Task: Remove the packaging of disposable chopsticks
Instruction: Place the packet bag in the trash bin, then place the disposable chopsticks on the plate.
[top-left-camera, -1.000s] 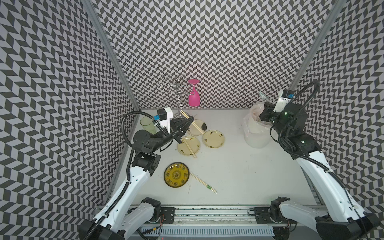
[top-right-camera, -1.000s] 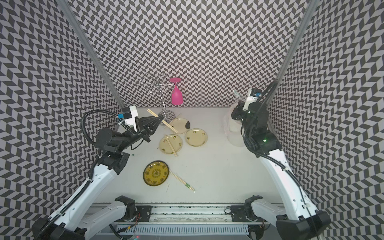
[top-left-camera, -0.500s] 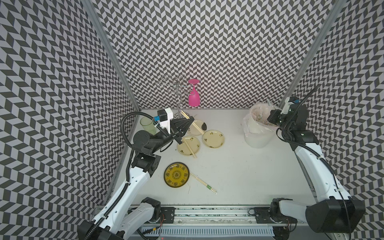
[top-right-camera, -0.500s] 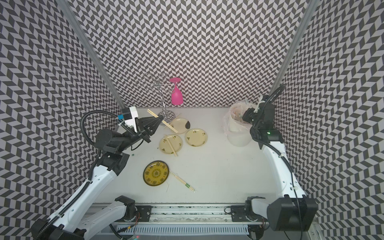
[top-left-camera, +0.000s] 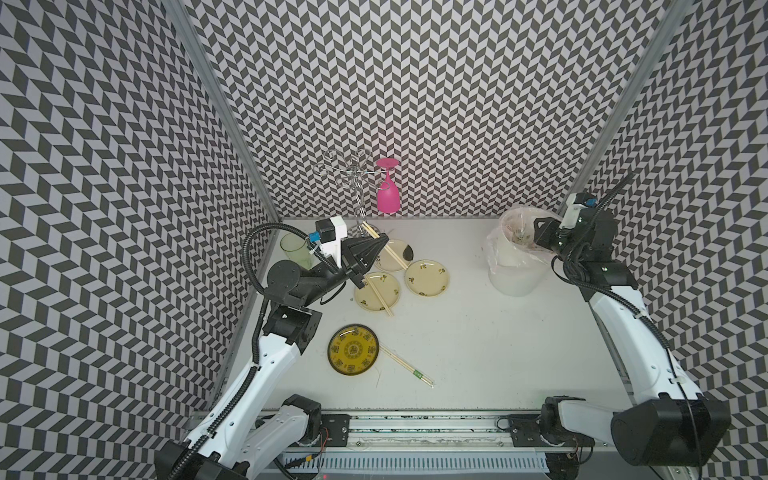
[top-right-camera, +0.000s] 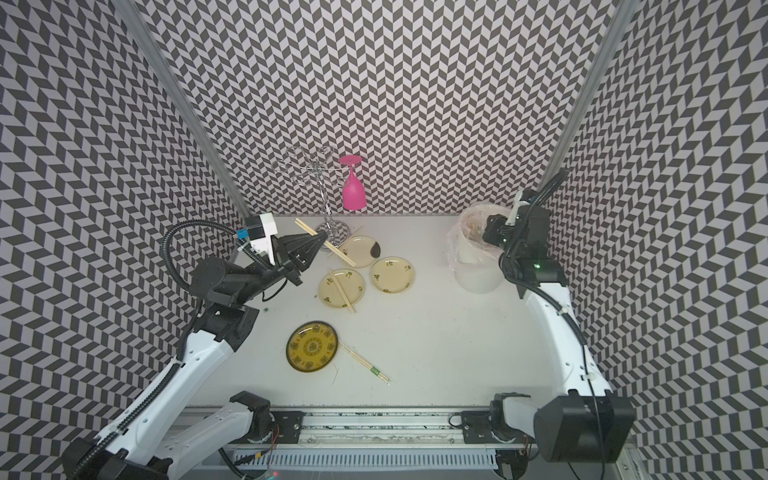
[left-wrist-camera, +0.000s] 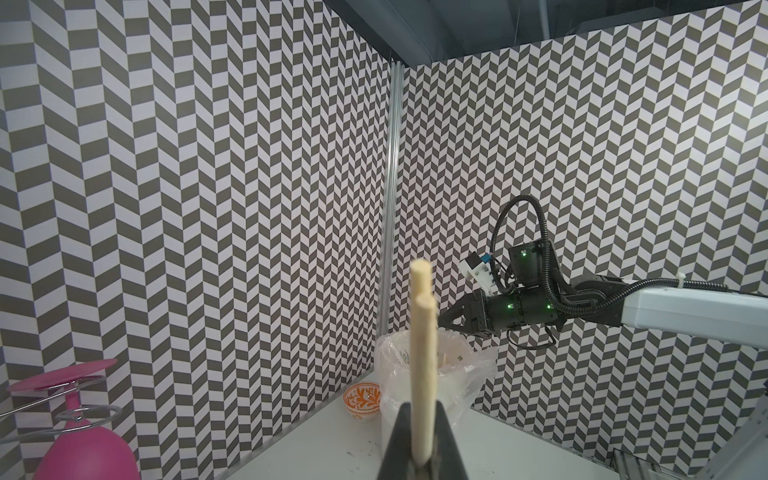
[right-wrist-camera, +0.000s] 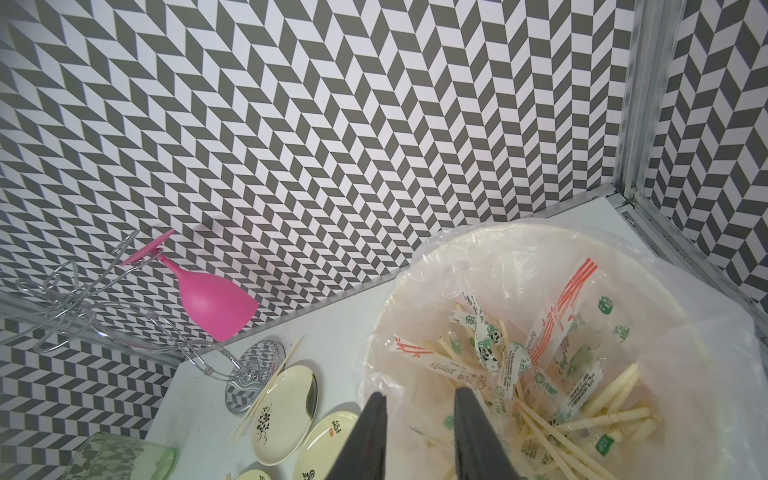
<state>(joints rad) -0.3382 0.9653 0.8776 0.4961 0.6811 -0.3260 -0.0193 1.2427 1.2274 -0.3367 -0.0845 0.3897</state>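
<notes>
Chopsticks clamped in left tool, axis diagonal, far end toward rack; right tool apart over bin.

You've got one bare tan pair pinched in the left fingers, sticks side by side, held up over the desk around 11 o'clock. Another bare pair lies across a cream plate at 10 o'clock. A wrapped pair lies flat at 7 o'clock in a clear sleeve with a green band. Empty printed sleeves sit crumpled in the bin at 1 o'clock, mixed with loose sticks.
</notes>
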